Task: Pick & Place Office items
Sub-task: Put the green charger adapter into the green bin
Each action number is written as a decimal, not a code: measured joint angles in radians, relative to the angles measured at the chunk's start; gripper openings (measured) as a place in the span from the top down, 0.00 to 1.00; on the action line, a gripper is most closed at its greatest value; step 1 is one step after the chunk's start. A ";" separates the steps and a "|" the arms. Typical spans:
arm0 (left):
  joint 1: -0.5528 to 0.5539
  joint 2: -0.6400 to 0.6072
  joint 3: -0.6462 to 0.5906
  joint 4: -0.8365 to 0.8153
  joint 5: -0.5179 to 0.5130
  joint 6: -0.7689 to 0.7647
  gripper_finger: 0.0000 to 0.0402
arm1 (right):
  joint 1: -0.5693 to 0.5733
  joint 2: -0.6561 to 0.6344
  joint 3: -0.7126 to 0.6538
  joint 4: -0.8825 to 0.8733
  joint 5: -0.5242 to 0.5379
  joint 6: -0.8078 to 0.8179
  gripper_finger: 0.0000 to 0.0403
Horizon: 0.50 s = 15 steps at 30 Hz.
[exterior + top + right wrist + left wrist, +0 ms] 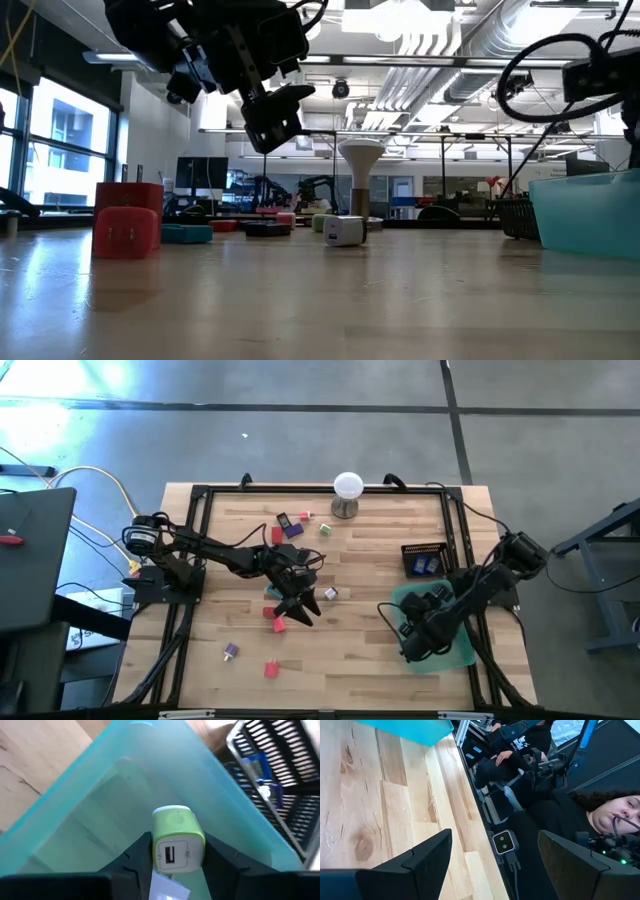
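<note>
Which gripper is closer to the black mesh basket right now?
Right. The right gripper is over the green tray just below the black mesh basket; the left gripper hangs mid-table, farther away.

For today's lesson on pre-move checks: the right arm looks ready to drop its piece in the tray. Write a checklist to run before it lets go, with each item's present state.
1. Right gripper holds the pale green USB charger block squarely between its jaws: ok.
2. The block is over the translucent teal tray, inside its walls: ok.
3. Tray floor under the block is free: cannot tell; something white shows just below it.
4. Black mesh basket stands clear, beside the tray: ok.
5. Left gripper is away, mid-table, jaws open and empty: ok.
6. Person stays beyond the table's edge: ok.
</note>
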 joint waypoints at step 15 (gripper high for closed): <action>0.000 0.000 0.000 0.001 0.000 0.000 0.28 | -0.047 0.000 -0.022 0.054 0.113 -0.086 0.67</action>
